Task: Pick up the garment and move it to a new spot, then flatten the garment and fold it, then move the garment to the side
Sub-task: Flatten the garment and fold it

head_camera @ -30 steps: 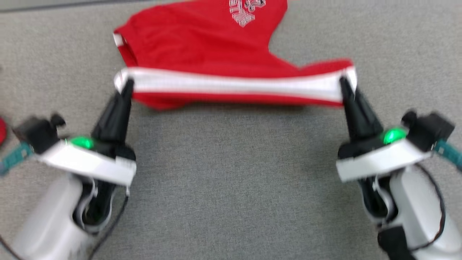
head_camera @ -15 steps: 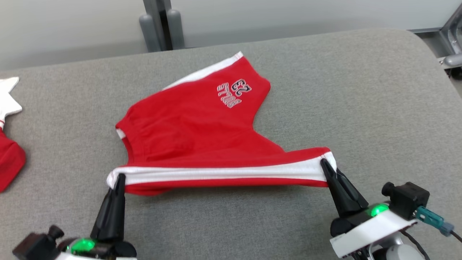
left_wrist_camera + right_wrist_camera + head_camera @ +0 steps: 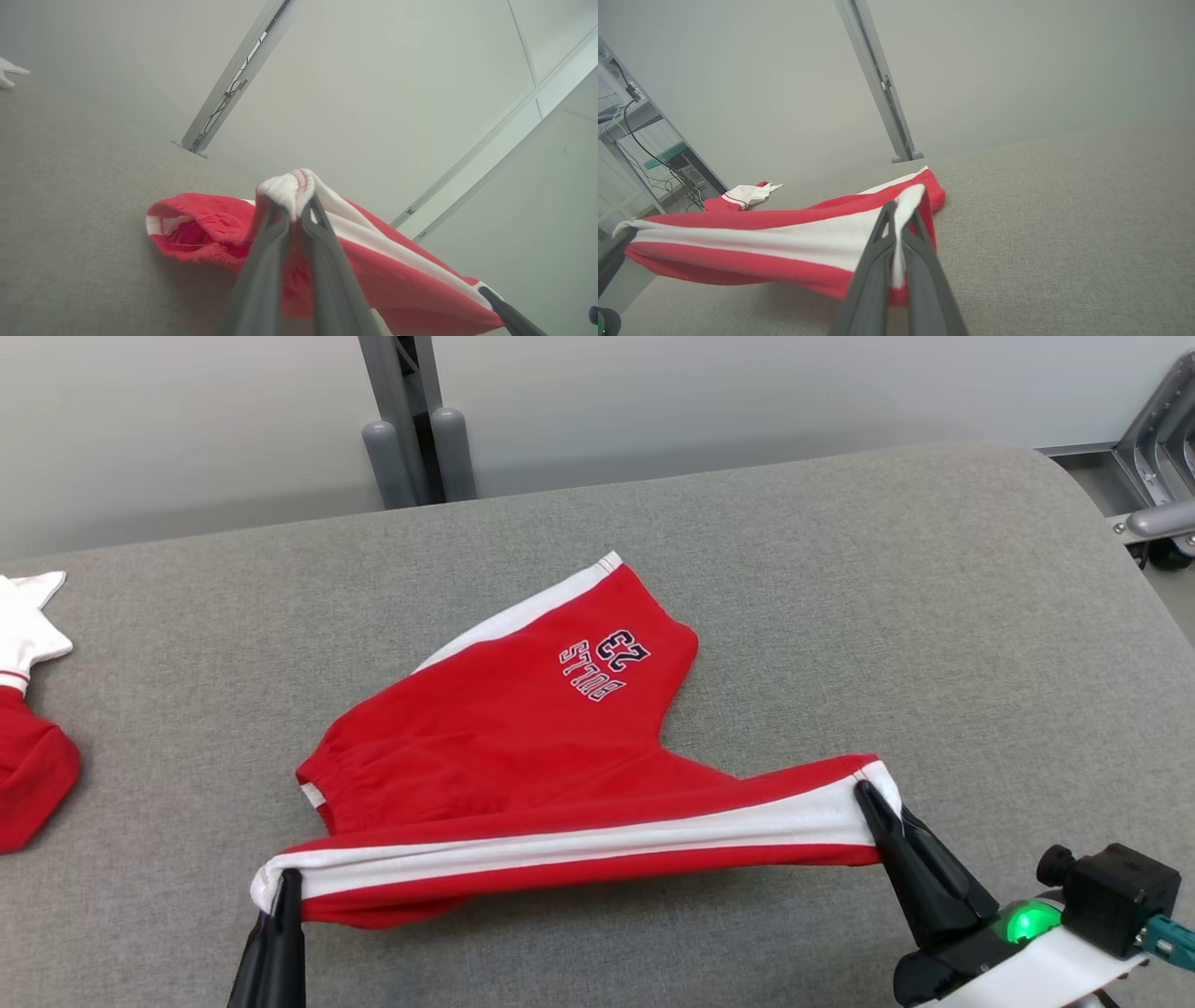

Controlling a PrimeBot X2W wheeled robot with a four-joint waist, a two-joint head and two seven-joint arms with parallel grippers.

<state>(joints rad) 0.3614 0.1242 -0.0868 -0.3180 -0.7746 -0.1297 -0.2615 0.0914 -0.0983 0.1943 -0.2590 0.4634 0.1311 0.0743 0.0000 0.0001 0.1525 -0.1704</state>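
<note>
Two ends of the garment [image 3: 504, 747], a pair of red shorts, are pinched. The left gripper [image 3: 286, 885] is clamped together on the waistband end of the white side stripe [image 3: 579, 840], and the right gripper [image 3: 870, 795] is clamped on the hem end of the same stripe. The stripe runs taut between them, so the long axis of the held edge lies across the robot, left to right. That near edge is lifted a little off the grey tabletop [image 3: 840, 569]. The rest of the shorts lies on the tabletop beyond the grippers, with the other leg and its printed lettering [image 3: 602, 663] pointing toward the far edge.

Each arm has one end, so neither is nearer. My judgement is that any shift or laying-out calls for both arms moving together with the stripe stretched between them.

For room, there is bare tabletop to the right, on the near side, and beyond the far leg before the back edge and the metal post [image 3: 401, 420]. To the left, another red and white garment [image 3: 33, 765] lies near the tabletop's end, well apart from the shorts, so a move that way has less room
</note>
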